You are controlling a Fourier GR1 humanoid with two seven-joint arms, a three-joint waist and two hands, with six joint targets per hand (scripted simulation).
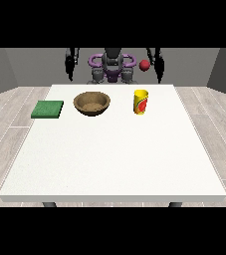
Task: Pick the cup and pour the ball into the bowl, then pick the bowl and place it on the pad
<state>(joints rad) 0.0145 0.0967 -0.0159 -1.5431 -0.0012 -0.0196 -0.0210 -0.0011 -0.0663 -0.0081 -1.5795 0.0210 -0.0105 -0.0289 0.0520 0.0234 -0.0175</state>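
Cup (141, 101), yellow cylinder, stands upright beside round brown bowl (91, 103).

1. We saw a large white desk (114, 159) standing on a grey plank floor (5, 124).
2. A flat green pad (48, 109) lay near its edge at the view's left.
3. A brown bowl (91, 103) sat upright just beside the pad.
4. A yellow cup (141, 101) with a red mark stood upright, apart from the bowl, toward the view's right.
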